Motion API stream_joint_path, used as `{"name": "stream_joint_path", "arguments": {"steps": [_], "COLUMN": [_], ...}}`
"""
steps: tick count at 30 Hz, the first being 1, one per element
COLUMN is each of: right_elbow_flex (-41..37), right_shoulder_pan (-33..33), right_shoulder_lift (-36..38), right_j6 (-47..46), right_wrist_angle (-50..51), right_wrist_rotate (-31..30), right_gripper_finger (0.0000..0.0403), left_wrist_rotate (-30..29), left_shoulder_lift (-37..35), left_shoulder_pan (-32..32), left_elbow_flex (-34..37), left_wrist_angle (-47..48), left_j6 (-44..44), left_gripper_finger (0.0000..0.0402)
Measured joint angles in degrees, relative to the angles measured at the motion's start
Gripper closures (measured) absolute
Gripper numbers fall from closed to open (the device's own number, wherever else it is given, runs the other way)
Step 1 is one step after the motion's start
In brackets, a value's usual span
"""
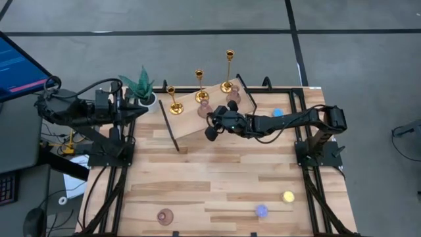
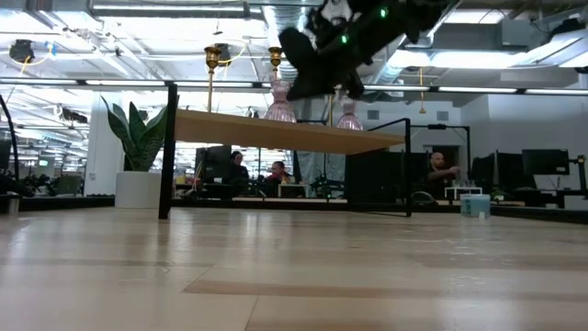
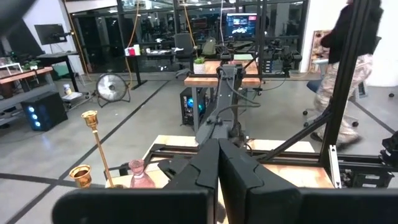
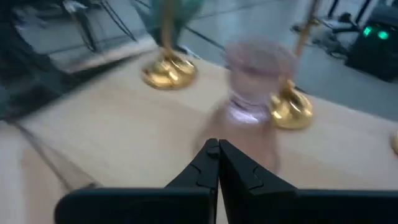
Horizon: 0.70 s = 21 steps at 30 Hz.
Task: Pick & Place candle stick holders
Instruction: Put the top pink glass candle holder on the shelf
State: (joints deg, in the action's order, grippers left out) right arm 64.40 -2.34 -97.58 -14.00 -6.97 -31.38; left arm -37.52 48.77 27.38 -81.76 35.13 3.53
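Three gold candlesticks (image 1: 200, 85) and two pink holders (image 1: 204, 109) stood on the raised shelf (image 1: 191, 122), upper centre; a third pink holder (image 1: 164, 215) lay lower left. Right gripper (image 1: 212, 124) shut, empty, beside the shelf; left gripper (image 3: 217, 168) shut, parked. Candlesticks judged rigid, slippery, tippy: grasp the stem low.

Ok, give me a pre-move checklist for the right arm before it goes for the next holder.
1. Right gripper empty: ok, fingers shut with nothing between them in its wrist view.
2. Fingers opened for a grasp: not ok, they are shut.
3. Holders already on the raised shelf upright: ok, three gold candlesticks and two pink holders stand there.
4. Next target located: ok, one pink holder stands on the table's near edge, away from the shelf.
5. Left gripper out of the way: ok, shut and parked at the table's left edge near the potted plant.
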Motion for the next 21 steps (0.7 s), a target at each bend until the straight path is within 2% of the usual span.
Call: {"name": "stream_joint_path", "arguments": {"steps": [6,11,17,21], "right_elbow_flex": [5.3,8.8,13.0,14.0], "right_shoulder_pan": [2.4,1.8,2.0,2.0], "right_shoulder_lift": [-1.5,-7.2,-11.5,-11.4], "right_j6": [2.4,3.6,4.7,5.0], "right_wrist_angle": [-0.4,0.3,-0.1,3.2], "right_wrist_rotate": [0.9,0.5,-4.1,-6.6], "right_gripper_finger": [0.0403,0.0403,0.0403,0.0403], "left_wrist_rotate": [0.0,0.0,0.0,0.0], "left_shoulder_lift": [0.0,0.5,0.5,0.5], "left_shoulder_pan": [0.0,0.0,0.0,0.0], "left_elbow_flex": [0.0,0.0,0.0,0.0], "left_wrist_angle": [0.0,0.0,0.0,0.0], "left_j6": [0.0,0.1,0.1,0.1], "left_gripper_finger": [0.0394,0.0394,0.0394,0.0394]}}
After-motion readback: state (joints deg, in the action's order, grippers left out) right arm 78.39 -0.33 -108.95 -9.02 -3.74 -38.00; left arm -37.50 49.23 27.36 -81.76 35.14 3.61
